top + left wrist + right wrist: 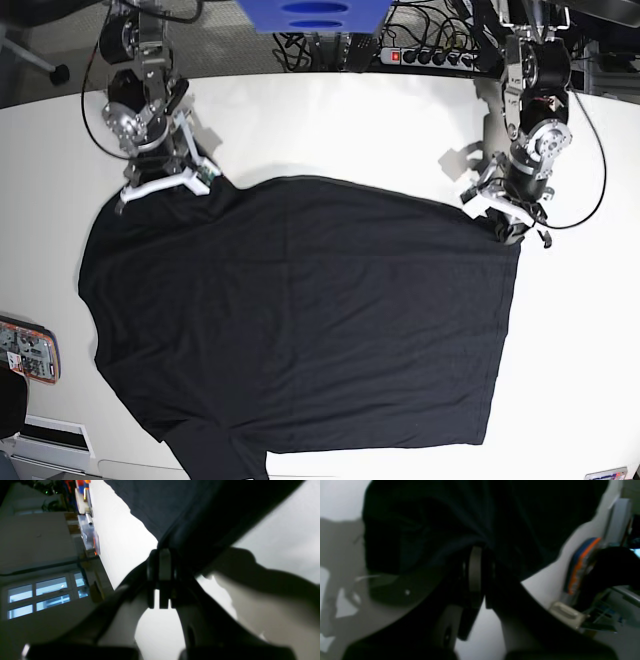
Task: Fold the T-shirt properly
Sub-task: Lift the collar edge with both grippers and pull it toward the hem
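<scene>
The black T-shirt [300,320] lies spread over the white table [330,120], its hem edge toward the far side. My left gripper [503,224] is shut on the far right corner of the T-shirt; in the left wrist view the gripper [162,552] pinches the dark cloth [175,507]. My right gripper [205,178] is shut on the far left corner; in the right wrist view the gripper [480,552] is closed with black cloth [475,515] bunched over it. Both corners are held well above the table.
A blue object [312,14] and a power strip with cables [430,55] sit beyond the table's far edge. A small orange-edged device [28,350] lies at the table's left edge. The T-shirt's lower sleeve hangs at the near edge.
</scene>
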